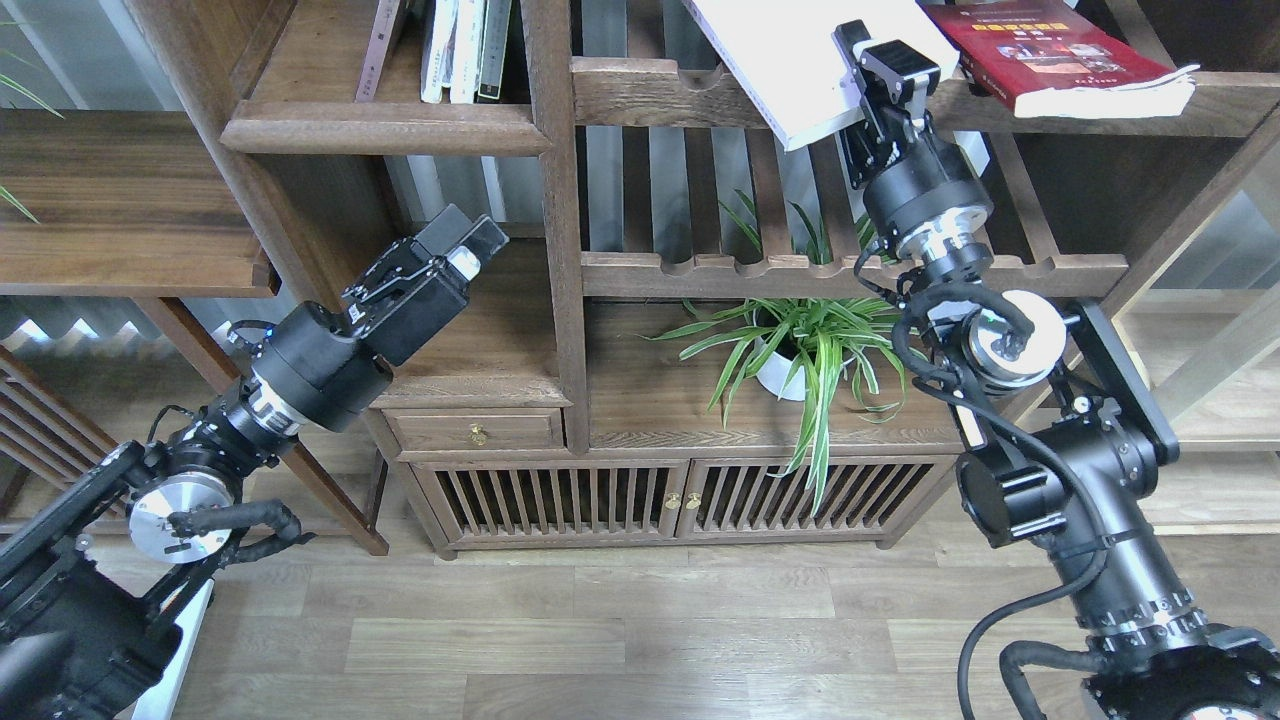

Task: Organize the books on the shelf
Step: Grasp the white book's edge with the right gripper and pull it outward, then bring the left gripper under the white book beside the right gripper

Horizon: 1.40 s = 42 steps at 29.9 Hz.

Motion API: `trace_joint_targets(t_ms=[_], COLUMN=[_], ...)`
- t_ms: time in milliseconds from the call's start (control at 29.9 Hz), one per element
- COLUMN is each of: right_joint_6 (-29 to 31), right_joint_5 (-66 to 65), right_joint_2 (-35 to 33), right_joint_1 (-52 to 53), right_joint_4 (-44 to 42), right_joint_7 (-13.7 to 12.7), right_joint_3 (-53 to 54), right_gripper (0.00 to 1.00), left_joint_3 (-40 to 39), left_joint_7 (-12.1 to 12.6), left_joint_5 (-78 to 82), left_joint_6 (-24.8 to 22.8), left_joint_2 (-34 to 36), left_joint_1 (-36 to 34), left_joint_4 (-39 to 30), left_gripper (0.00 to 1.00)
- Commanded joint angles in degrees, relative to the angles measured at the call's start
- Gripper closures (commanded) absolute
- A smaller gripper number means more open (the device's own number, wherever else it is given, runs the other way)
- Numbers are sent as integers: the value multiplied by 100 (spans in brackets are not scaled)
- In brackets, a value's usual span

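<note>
The thick white book (800, 60) tilts up off the slatted top shelf (650, 95), its near edge raised. My right gripper (885, 70) is shut on its near right corner. To the right of it, the red book with a photo cover (1050, 50) lies flat on the same slatted shelf. The dark brown book is out of view. At the upper left is the solid shelf with a rounded front edge (385, 130). My left gripper (465, 245) hovers below that board, fingers together, holding nothing.
Thin white and dark-spined books (460, 50) stand on the solid shelf. A potted green plant (800, 350) sits on the cabinet top under my right arm. An upright post (560, 220) separates the two bays. A dark side shelf (120, 200) is at the far left.
</note>
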Motion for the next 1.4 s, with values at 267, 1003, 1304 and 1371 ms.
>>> trace_joint_targets(t_ms=[267,1003,1304,1371], right_joint_6=[694,2663,2783,2783], right_joint_5=[53,80,71,71], right_joint_2=[63,336,547,547], right_joint_1=[-260,-946,-911,-893], right_joint_4=[-9,44,61,61], right_joint_7=[0,-17,-26,-26], right_joint_3=[0,-492,-826,-914], right_gripper=[95,98,98,98], left_joint_3=[-3,41,41,49], left_joint_7=[0,510,685,800], left_joint_5=[0,-1713,-2092,-2171], left_joint_6=[0,0,0,0], left_joint_2=[-14,-137,-146,-146], left_joint_1=[12,100,100,100], left_joint_4=[79,88,35,26], left_gripper=[1,1,1,1])
